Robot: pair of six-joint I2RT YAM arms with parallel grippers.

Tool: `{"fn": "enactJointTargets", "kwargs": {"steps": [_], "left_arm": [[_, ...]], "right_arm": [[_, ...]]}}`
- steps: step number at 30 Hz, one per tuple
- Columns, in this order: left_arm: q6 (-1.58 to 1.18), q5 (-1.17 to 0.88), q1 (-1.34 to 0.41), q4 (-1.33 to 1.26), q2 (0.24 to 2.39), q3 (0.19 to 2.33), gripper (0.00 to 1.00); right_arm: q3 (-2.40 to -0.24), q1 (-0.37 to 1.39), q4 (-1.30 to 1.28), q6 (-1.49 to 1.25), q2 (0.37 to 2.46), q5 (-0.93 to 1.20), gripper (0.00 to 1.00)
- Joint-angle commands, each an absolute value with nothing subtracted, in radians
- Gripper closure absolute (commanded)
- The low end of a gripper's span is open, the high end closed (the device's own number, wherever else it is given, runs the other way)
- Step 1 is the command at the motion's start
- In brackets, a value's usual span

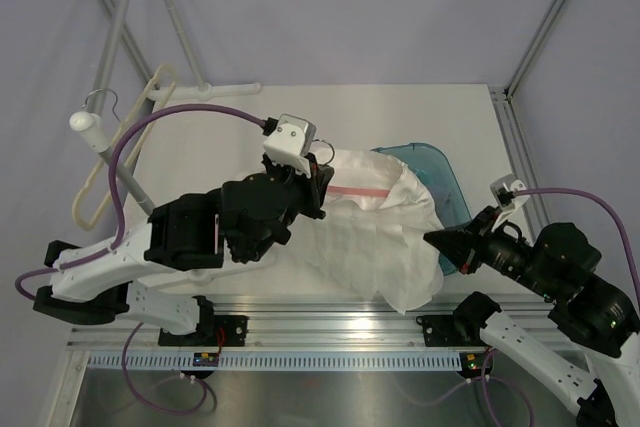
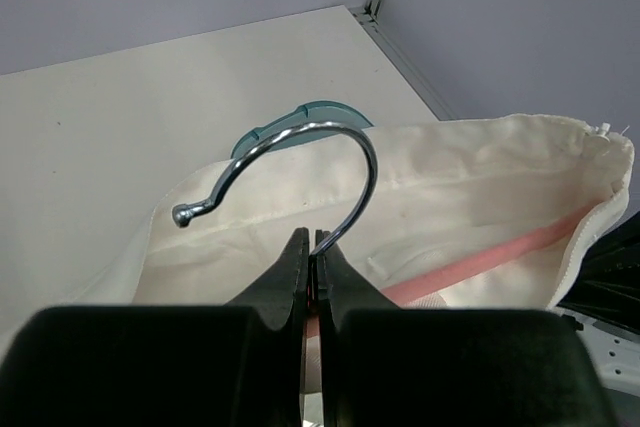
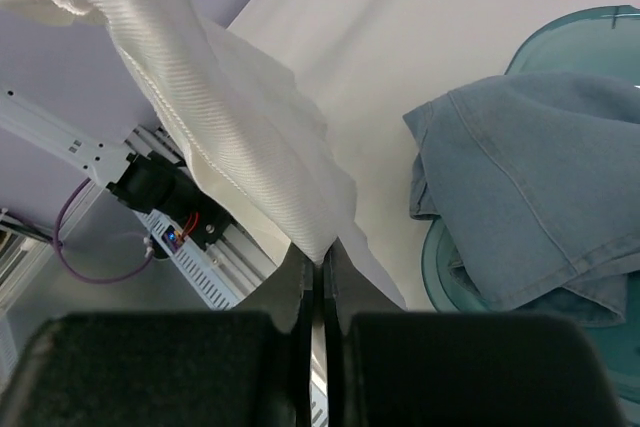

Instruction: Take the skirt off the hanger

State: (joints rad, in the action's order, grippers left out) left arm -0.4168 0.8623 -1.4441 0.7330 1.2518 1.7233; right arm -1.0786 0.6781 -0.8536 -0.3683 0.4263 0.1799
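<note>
Left wrist view: left gripper (image 2: 310, 244) pinched shut on the wire stem of the hanger (image 2: 345, 147), just under the chrome hook. Only the wire between the jaws. Hook curling up and over to the left, ball tip free in the air. Right behind it, white skirt (image 2: 470, 182), waistband open toward the camera, pink strip (image 2: 500, 247) visible along the inside. Edge of a teal tray (image 2: 300, 115) peeking over the waistband, cream table (image 2: 150, 97) beyond.

Right wrist view: right gripper (image 3: 318, 255) closed tight on a fold of the skirt's ribbed cloth, fabric rising up and to the left from the fingertips. Off to the right, blue denim garment (image 3: 520, 187) heaped in the tray.

Top view: skirt stretched between the two grippers across the middle of the table, hook end at the left one, right side edge at the right one, lower corner hanging free near the front edge. Tray partly covered by the skirt's far right side. White rack (image 1: 181, 32) at the far left, well apart from the skirt.
</note>
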Motion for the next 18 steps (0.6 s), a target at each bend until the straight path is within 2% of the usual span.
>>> {"fn": "enactJointTargets", "kwargs": {"steps": [1, 5, 11, 18], "left_arm": [[-0.423, 0.933, -1.437, 0.686, 1.180, 1.707, 1.00], [-0.443, 0.954, -1.431, 0.670, 1.125, 1.642, 1.00], [-0.459, 0.956, -1.428, 0.609, 1.045, 1.552, 1.00], [-0.468, 0.930, -1.427, 0.581, 1.031, 1.545, 1.00]], "right_arm": [[-1.114, 0.680, -0.868, -0.394, 0.387, 0.013, 1.00], [-1.135, 0.678, -0.891, -0.469, 0.281, -0.208, 1.00], [-1.126, 0.678, -0.922, -0.537, 0.117, -0.372, 1.00], [-1.108, 0.678, -0.986, -0.548, 0.117, -0.316, 1.00]]}}
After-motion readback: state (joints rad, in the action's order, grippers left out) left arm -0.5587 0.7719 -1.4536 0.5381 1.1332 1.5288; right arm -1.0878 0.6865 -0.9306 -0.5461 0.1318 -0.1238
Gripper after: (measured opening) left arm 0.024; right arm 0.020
